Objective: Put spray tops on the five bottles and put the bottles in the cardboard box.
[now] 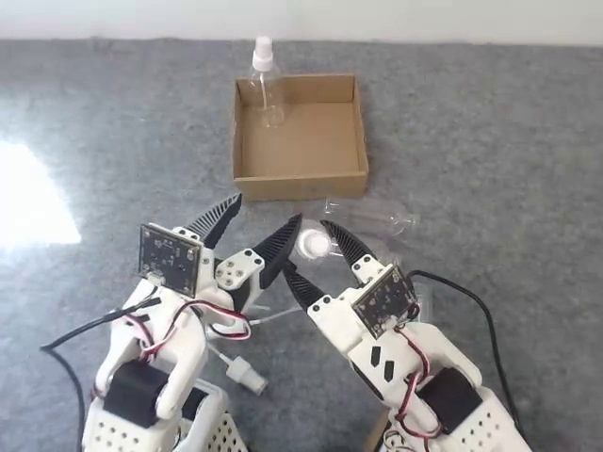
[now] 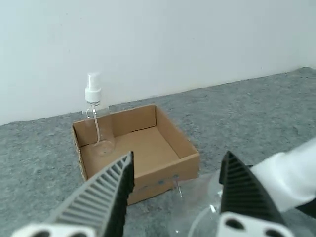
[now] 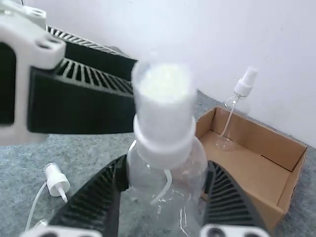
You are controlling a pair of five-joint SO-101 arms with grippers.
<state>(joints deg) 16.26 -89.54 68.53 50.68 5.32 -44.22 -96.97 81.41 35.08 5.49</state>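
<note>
one bottle point(image 3: 168, 192) in the pinch of right end effector point(image 3: 165, 170), left end effector point(image 2: 179, 160) spread alongside

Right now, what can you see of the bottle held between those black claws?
The bottle is clear, plastic by its look, with a white spray top on its neck and a thin tube hanging inside. It is upright, gripped at the body by the right gripper, on the near side of the cardboard box. The left gripper is open beside its top; contact cannot be judged.

Bare robot test bench: grey speckled tabletop point(image 1: 490, 141) against a plain white wall point(image 2: 197, 39)
</note>
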